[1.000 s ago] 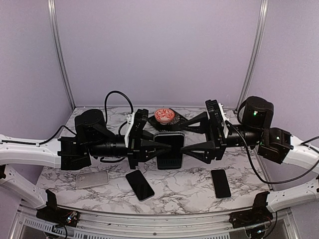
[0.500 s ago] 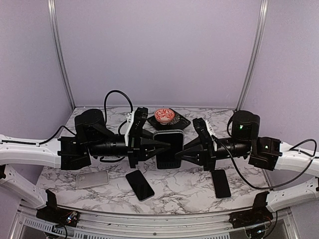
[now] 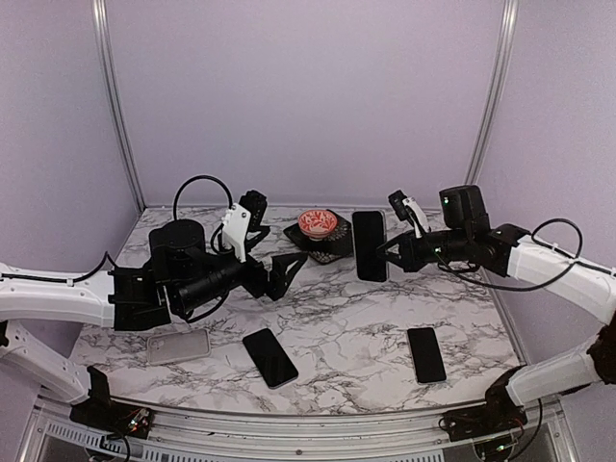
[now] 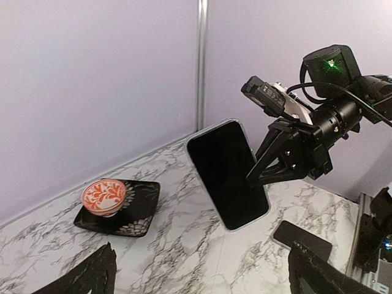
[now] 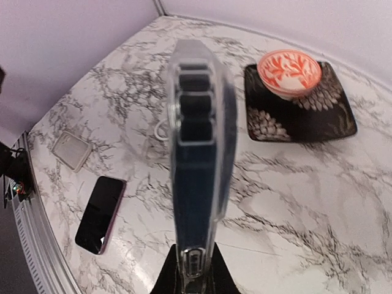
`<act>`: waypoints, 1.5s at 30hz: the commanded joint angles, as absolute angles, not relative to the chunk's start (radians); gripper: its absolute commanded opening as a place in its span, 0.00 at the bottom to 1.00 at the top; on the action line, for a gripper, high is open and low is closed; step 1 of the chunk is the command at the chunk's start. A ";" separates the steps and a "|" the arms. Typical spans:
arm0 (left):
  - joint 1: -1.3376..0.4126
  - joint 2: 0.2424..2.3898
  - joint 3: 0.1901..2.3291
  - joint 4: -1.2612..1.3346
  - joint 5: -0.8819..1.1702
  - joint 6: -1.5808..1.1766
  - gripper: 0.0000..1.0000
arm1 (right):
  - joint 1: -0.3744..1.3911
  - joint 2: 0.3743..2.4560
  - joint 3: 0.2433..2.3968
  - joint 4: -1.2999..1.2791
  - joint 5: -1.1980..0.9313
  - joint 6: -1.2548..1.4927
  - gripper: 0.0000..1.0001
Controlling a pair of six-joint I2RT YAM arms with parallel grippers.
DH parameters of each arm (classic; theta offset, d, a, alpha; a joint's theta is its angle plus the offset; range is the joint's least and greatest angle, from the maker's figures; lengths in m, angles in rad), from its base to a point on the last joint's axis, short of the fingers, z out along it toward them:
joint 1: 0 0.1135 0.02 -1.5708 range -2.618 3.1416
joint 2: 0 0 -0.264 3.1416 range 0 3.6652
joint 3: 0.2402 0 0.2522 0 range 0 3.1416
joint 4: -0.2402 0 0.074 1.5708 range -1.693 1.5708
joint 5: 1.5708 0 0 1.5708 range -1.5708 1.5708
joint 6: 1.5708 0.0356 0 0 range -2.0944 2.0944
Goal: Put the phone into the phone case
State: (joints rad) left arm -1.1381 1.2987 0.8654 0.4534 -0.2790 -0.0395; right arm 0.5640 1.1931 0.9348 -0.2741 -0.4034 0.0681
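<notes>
Right jaws pinch the phone (image 3: pixel 369 245) by one long edge, pressed together on its front and back, and hold it upright above the counter (image 3: pixel 337 322), touching nothing else. A clear phone case (image 5: pixel 195 50) wraps its rim, seen edge-on from the right wrist. Its dark screen (image 4: pixel 228 174) faces the left arm (image 3: pixel 192 279), whose left jaws are spread wide and grip nothing, hanging above the counter's left half, well apart from the phone

Between the two arms a broad stretch of bare marble runs from mid-counter towards the front. At the back, just left of the raised phone, a black square plate (image 3: pixel 334 246) carries a red-and-white bowl (image 3: pixel 318 223); both sit near the rear wall (image 3: pixel 308 106). Near the front edge lie a second clear case (image 3: pixel 178 345) on the left, a dark phone (image 3: pixel 269 357) angled beside it, and another dark phone (image 3: pixel 426 354) on the right, below the right arm (image 3: pixel 539 262). Purple walls close the back and both sides, with metal posts (image 3: pixel 493 96) at the rear corners
</notes>
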 commanded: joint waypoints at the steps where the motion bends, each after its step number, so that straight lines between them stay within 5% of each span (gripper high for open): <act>1: -1.129 1.254 0.853 0.371 -0.429 -0.075 0.99 | 0.370 1.344 1.020 -0.436 -0.551 0.164 0.00; 20: -1.112 1.179 0.823 0.306 -0.444 -0.064 0.99 | 0.145 1.796 1.170 -0.483 -0.614 0.115 0.00; 31: -1.105 1.154 0.794 0.301 -0.468 -0.066 0.99 | 0.143 1.916 1.281 -0.561 -0.281 0.082 0.19; 40: -1.098 1.135 0.772 0.295 -0.476 -0.072 0.99 | 0.143 1.915 1.336 -0.595 -0.196 0.087 0.24; 45: -1.097 1.137 0.758 0.293 -0.497 -0.069 0.99 | 0.194 1.851 1.355 -0.643 0.034 0.103 0.43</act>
State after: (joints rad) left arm -1.1042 1.1572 0.7788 0.3073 -0.4633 -0.0650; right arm 0.1520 1.9217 1.3014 -0.5922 -0.1936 0.0986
